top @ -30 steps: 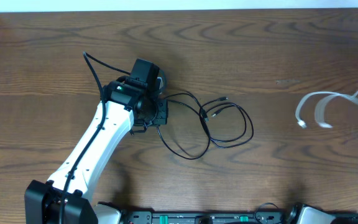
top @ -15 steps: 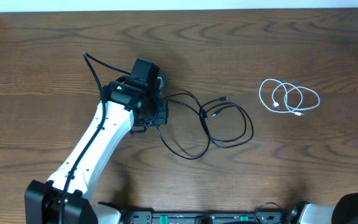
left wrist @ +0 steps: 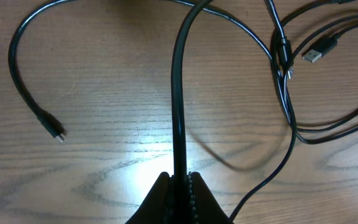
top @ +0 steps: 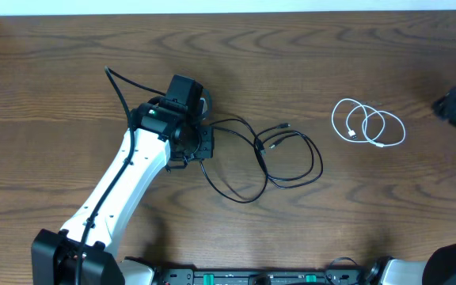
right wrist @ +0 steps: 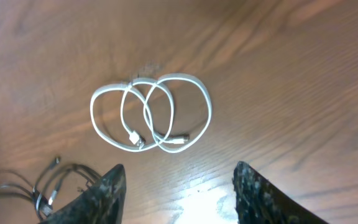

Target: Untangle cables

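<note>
**Black tangle lying between the two arms, closer to the left one**

The left pincer [left wrist: 180,179] is clenching one of the black cords [left wrist: 179,93]. In its wrist view the strand is running straight out from between the closed fingers towards the knot. From above, the black cords [top: 261,152] are sprawling on the worktop [top: 355,55] just beside that pincer, on the side towards the robot's right. Their loops are stretching mostly left to right, and two plug ends are poking up near the far edge of the snarl.

The white cord [top: 368,120] is lying further right in a small coil of its own, well apart from the black pair and touching neither of them. So that part of the job looks done.

The right pincer [right wrist: 179,169] is released, with its fingers standing wide and nothing between them. It is hovering out by the right edge of the worktop, and the white cord [right wrist: 146,113] is sitting between it and the black snarl.

What matters for the coming move, I reckon, is that the black knot is on the far side of the white coil from the free arm. The right arm is reaching down for the coil, while the left arm anchors its strand.
</note>
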You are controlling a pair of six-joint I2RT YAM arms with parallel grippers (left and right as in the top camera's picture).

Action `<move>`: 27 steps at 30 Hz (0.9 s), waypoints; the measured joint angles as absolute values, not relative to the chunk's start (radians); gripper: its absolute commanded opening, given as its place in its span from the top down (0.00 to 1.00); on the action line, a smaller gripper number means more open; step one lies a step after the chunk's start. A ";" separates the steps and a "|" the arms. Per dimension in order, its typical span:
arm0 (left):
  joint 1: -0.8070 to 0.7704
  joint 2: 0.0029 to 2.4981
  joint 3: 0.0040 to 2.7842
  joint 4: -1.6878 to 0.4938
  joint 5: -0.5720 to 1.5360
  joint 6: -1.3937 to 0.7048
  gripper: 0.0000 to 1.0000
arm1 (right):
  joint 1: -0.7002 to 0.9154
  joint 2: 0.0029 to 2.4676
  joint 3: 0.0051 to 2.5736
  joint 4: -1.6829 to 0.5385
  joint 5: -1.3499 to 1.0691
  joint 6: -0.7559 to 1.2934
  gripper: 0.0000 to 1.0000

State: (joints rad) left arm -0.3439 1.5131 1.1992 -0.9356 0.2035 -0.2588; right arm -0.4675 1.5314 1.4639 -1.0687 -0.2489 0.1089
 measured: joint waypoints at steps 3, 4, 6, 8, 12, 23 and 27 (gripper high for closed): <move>-0.344 1.513 1.199 -0.935 0.204 -0.262 0.93 | -0.457 1.536 1.369 -1.034 -0.262 0.109 0.44; -0.344 1.513 1.199 -0.935 0.203 -0.262 0.92 | -0.455 1.538 1.338 -1.016 -0.263 0.110 0.43; -0.344 1.513 1.199 -0.936 0.204 -0.266 0.92 | -0.453 1.544 1.265 -0.967 -0.269 0.115 0.42; -0.344 1.513 1.199 -0.935 0.204 -0.266 0.93 | -0.453 1.547 1.198 -0.922 -0.271 0.128 0.42; -0.344 1.513 1.199 -0.936 0.204 -0.273 0.93 | -0.442 1.547 1.082 -0.816 -0.274 0.161 0.42; -0.344 1.513 1.199 -0.936 0.204 -0.288 0.92 | -0.292 1.547 0.826 -0.422 -0.275 0.249 0.43; -0.344 1.513 1.199 -0.936 0.204 -0.289 0.93 | -0.237 1.547 0.764 -0.341 -0.249 0.292 0.43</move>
State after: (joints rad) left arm -0.3439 1.5131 1.1992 -0.9363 0.2035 -0.2886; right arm -0.2371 1.5475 0.7635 -0.3412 -0.2489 0.2924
